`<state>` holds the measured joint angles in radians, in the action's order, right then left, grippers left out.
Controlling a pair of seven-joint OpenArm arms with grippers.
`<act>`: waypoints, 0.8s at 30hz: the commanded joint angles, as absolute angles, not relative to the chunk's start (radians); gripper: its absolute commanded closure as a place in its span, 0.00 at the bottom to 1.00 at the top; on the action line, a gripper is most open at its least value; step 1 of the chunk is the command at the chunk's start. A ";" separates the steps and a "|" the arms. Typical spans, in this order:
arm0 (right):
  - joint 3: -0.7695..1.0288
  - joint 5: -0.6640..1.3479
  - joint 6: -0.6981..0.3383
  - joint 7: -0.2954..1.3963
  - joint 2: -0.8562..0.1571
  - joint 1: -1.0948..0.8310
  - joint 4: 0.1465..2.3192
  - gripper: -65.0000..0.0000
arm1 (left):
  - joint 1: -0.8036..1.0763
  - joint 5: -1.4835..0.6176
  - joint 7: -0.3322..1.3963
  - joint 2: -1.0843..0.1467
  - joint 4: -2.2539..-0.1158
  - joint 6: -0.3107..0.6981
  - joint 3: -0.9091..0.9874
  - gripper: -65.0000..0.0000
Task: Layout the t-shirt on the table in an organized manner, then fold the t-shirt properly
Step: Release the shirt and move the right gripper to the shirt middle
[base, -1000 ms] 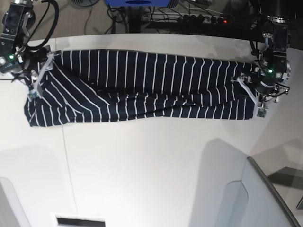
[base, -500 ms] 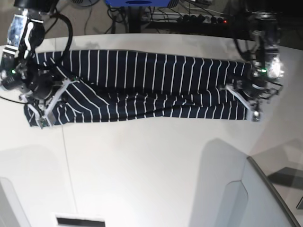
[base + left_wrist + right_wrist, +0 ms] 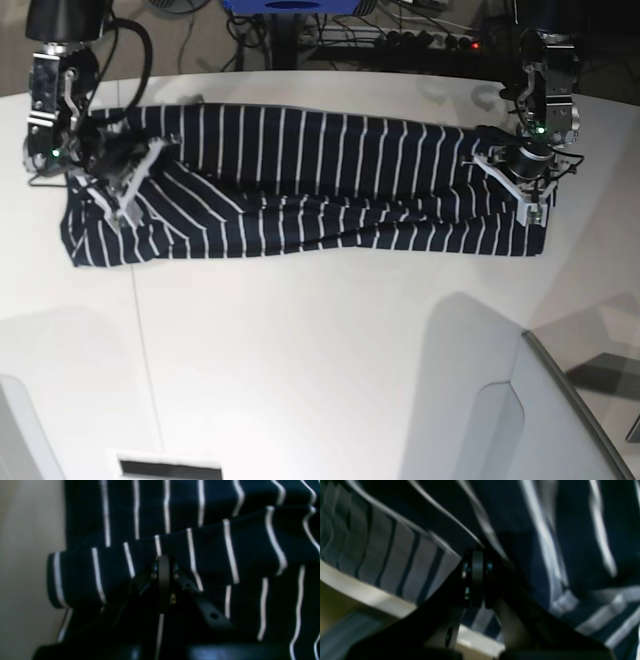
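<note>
Shirt position: the t-shirt (image 3: 300, 180) lies as a long band across the far half of the bench (image 3: 320, 350), stripes running across its width.
Right arm fingers (image 3: 128, 185): at the band's left end in the base view, pressed together on a raised fold of the t-shirt (image 3: 545, 530).
Left arm fingers (image 3: 520, 185): at the band's right end, pinched narrow on a doubled fold of the t-shirt (image 3: 225, 555) by its edge.
</note>
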<state>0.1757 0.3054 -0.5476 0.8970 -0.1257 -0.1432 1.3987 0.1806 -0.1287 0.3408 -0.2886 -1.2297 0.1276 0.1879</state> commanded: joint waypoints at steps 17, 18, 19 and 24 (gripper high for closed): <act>0.096 0.317 -0.553 0.918 -0.171 -0.200 1.751 0.98 | 0.243 -0.128 0.354 -0.305 -1.512 0.116 0.194 1.00; 0.054 0.314 -0.553 0.921 -0.177 -0.206 1.794 0.98 | 0.263 -0.128 0.354 -0.306 -1.544 0.116 0.205 1.00; 0.005 0.314 -0.552 0.924 -0.196 -0.209 1.834 0.98 | 0.291 -0.128 0.354 -0.303 -1.575 0.116 0.236 1.00; -0.317 0.314 -0.493 0.921 -0.245 -0.147 1.890 0.97 | 0.394 -0.128 0.349 -0.262 -1.623 0.116 0.415 1.00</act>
<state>-0.3302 0.3103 -0.4965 0.9497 -0.2401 -0.1638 1.8717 0.4011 -0.1272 0.3740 -0.2539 -1.6032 0.1173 0.4145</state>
